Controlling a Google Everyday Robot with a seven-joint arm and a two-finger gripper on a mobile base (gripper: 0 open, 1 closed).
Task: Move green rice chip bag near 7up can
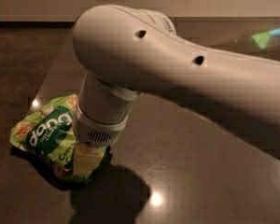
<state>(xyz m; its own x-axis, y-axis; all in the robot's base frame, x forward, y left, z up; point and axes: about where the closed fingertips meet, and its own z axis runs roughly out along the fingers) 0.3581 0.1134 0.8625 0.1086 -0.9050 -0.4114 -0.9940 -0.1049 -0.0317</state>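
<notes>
The green rice chip bag (46,132) is lime green with a dark green oval and white "dang" lettering. It is at the left side of the dark table (200,171), tilted, with a shadow under it. My gripper (86,160) comes down from the big white arm (177,73) and is shut on the bag's right edge; one pale finger shows in front of the bag. The 7up can is not in view; the arm hides much of the table behind it.
The table's left edge runs close by the bag, with dark speckled floor (18,55) beyond it. A green light patch (263,37) lies at the far right of the table. A pale wall runs along the back.
</notes>
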